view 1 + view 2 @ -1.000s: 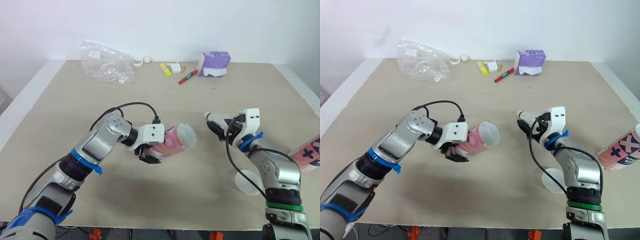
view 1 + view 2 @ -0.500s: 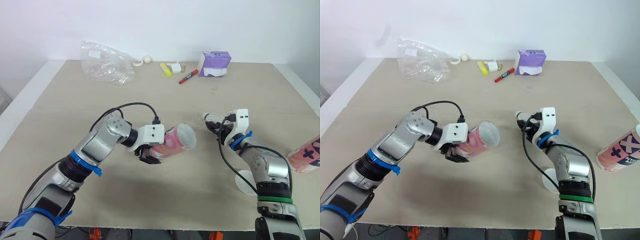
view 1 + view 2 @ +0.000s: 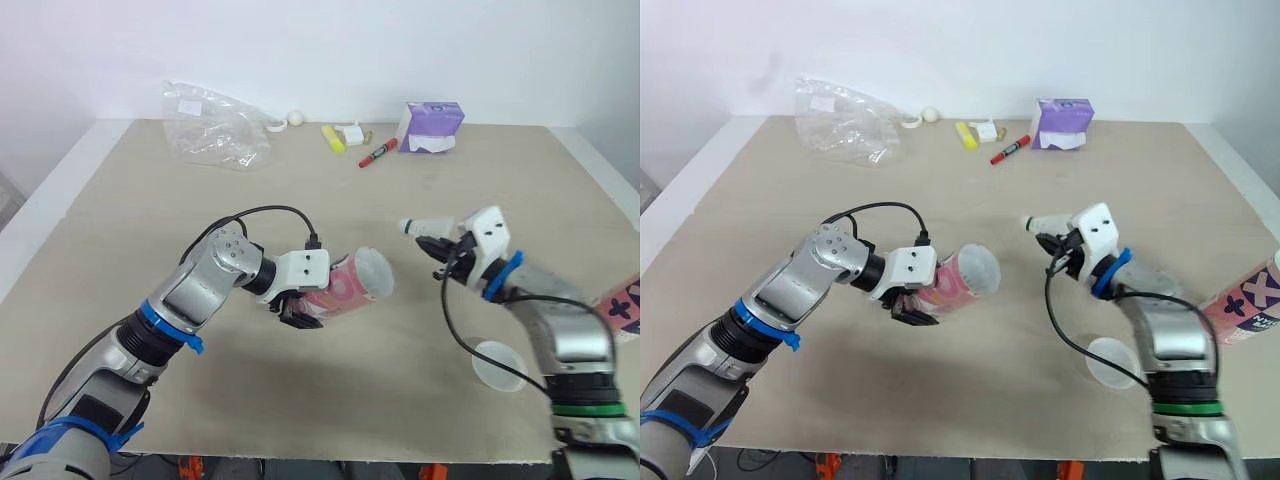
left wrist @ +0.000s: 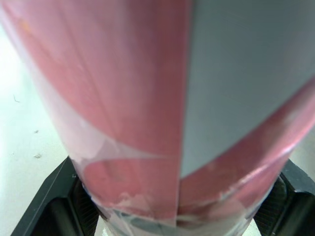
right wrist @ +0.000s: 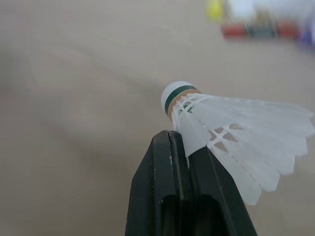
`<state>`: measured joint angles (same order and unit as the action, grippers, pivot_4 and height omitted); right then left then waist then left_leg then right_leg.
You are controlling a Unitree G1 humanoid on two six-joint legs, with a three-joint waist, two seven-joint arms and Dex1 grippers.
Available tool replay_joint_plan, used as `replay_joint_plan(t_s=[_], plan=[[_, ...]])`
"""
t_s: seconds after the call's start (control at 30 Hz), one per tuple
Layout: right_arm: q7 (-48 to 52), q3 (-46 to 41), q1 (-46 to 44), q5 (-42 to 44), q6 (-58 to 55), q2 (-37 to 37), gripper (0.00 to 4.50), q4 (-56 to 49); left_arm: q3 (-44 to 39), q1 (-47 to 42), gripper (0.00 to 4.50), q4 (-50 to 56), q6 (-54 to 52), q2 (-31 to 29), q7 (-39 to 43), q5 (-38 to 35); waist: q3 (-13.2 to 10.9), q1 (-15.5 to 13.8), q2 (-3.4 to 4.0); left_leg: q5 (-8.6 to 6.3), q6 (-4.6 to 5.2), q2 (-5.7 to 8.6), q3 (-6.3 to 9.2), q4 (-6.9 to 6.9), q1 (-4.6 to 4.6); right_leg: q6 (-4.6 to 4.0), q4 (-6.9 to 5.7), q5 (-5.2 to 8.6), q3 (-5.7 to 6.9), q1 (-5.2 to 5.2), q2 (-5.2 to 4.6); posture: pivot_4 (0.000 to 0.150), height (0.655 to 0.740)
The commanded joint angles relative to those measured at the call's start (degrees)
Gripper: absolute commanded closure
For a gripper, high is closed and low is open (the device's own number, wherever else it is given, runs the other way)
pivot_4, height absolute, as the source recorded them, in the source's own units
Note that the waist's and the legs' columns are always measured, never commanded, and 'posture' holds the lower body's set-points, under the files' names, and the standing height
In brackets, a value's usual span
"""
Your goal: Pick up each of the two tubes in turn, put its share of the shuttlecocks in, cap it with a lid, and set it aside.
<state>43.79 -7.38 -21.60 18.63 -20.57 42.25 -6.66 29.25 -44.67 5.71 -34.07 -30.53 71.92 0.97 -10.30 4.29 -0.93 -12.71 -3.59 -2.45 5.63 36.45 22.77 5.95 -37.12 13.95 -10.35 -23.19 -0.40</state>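
While held clear of the table (image 3: 130, 230), left gripper (image 3: 298, 311): jaws clamped on the pink tube (image 3: 345, 287), one black finger (image 4: 47, 209) pressed against each side of its lower end.
Pink tube: sat between the left jaws, tipped nearly flat, open mouth faced toward the right gripper (image 5: 179, 147) across a gap. Translucent wall with pink print and a pale panel ran on just past the left fingers.
Right gripper: jaws pressed together, pinched the edge of a shuttlecock (image 5: 231, 132) by its feather skirt at the very fingertips. Hung above the table, level with the tube's mouth and apart from it.
Shuttlecock: white feathers fanned out to one side of the right fingertips. Cork with a green band stood just past them, aimed toward the left gripper's side.
Second tube (image 3: 1250, 305): stood upright on the table well behind and outward of the right jaws, pink with dark cross marks, touched by neither gripper.
Lid (image 3: 498, 365): clear round disc, lay flat on the table behind the right jaws, under the forearm.
Far edge, well beyond both pairs of jaws: crumpled plastic bag (image 3: 215, 125), yellow marker (image 3: 331, 138), red marker (image 3: 377, 153), purple tissue pack (image 3: 430, 125).
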Motion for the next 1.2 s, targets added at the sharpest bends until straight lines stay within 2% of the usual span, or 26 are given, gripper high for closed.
replay_joint_plan(t_s=[0.03,0.13,0.23,0.33,0.53,0.73,0.9,0.93,1.0,1.03,1.07,1.1,1.2], plan=[[8.04,-4.69,-1.52,3.10,4.55,6.49,4.44,-8.03,1.47,0.44,0.91,-0.50,0.24,0.25,0.29,-0.14,-0.01,0.00,0.00,0.00,0.00,0.00,0.00,0.00,-0.02,0.00,0.00,0.00,0.00,0.02,0.00,0.150,0.7400],[22.22,-7.66,-1.94,9.18,8.26,15.26,4.44,-15.48,1.62,0.39,0.91,-1.00,0.58,0.44,0.56,-0.25,-0.07,-0.06,0.13,0.00,0.00,0.01,0.00,0.02,-0.01,0.00,0.01,-0.01,0.00,0.02,-0.02,0.150,0.7400],[27.66,-6.19,-0.38,9.60,11.29,19.39,4.44,-20.16,0.87,0.01,0.91,-1.37,-0.89,1.47,0.91,-1.58,0.01,0.00,0.00,-0.03,0.04,-0.02,0.00,-0.05,-0.09,-0.04,0.02,0.08,0.02,0.07,0.00,0.150,0.7400],[28.73,-5.02,0.19,8.77,13.19,19.94,4.44,-21.30,-0.19,-0.59,0.91,-1.02,-3.83,2.77,1.15,-3.46,-0.03,-0.06,-0.17,-0.03,0.05,-0.01,0.00,0.00,-0.09,-0.05,0.02,0.10,0.03,0.10,-0.03,0.150,0.7400],[26.54,2.90,-3.44,1.06,17.31,17.40,4.44,-19.62,0.57,-0.97,0.91,-1.02,-3.22,2.54,1.18,-2.46,-0.04,-0.11,-0.17,-0.02,0.03,0.07,-0.01,0.08,0.06,-0.05,0.04,0.06,0.02,-0.03,-0.11,0.150,0.7400],[27.67,6.46,-5.66,-0.78,19.55,16.41,4.44,-18.57,0.73,-0.95,0.91,-1.06,-3.08,1.87,1.21,-2.28,-0.04,-0.14,-0.16,-0.03,0.03,0.07,0.00,0.00,0.11,-0.03,0.04,0.09,0.02,-0.07,-0.10,0.150,0.7400],[28.56,5.08,-5.00,2.75,16.81,17.33,2.75,-20.52,0.90,-0.93,0.91,-1.15,-2.87,1.46,1.08,-2.11,-0.04,-0.12,-0.16,-0.03,0.04,0.06,0.00,-0.01,0.11,-0.04,0.04,0.09,0.02,-0.07,-0.10,0.150,0.7400],[28.58,4.15,-5.04,4.17,15.68,17.60,2.10,-20.84,0.98,-0.93,0.91,-1.22,-2.76,1.36,1.04,-2.03,-0.04,-0.12,-0.17,-0.03,0.04,0.06,0.00,-0.01,0.10,-0.04,0.04,0.09,0.02,-0.07,-0.10,0.150,0.7400],[28.03,1.81,-5.44,7.61,11.89,18.31,1.40,-21.06,0.96,-0.87,0.91,-1.24,-2.53,1.07,1.09,-2.03,-0.04,-0.12,-0.16,-0.03,0.04,0.06,0.00,-0.01,0.10,-0.05,0.04,0.09,0.02,-0.07,-0.10,0.150,0.7400],[28.00,0.25,-5.65,9.35,9.97,18.93,0.77,-20.61,0.98,-0.86,0.91,-1.26,-2.48,1.01,1.06,-2.03,-0.04,-0.12,-0.16,-0.03,0.04,0.06,0.00,-0.01,0.09,-0.05,0.04,0.09,0.02,-0.07,-0.10,0.150,0.7400],[27.93,-0.96,-6.09,10.19,9.10,19.33,0.55,-19.68,0.99,-0.86,0.91,-1.31,-2.42,0.98,1.04,-2.03,-0.04,-0.10,-0.17,-0.03,0.04,0.06,0.01,-0.01,0.10,-0.05,0.04,0.09,0.02,-0.06,-0.10,0.150,0.7400],[27.90,-1.66,-6.37,10.60,8.71,19.60,0.09,-19.04,1.02,-0.88,0.91,-1.34,-2.39,0.96,1.01,-2.04,-0.05,-0.11,-0.16,-0.03,0.04,0.05,0.00,-0.01,0.09,-0.05,0.04,0.09,0.02,-0.07,-0.10,0.150,0.7400],[27.00,-3.52,-8.24,12.37,5.46,20.11,0.03,-15.38,1.30,-0.96,0.91,-1.60,-2.02,1.03,0.80,-1.77,-0.05,-0.07,-0.16,-0.03,0.04,0.04,0.00,-0.01,0.07,-0.07,0.04,0.07,0.02,-0.07,-0.09,0.150,0.7400]])
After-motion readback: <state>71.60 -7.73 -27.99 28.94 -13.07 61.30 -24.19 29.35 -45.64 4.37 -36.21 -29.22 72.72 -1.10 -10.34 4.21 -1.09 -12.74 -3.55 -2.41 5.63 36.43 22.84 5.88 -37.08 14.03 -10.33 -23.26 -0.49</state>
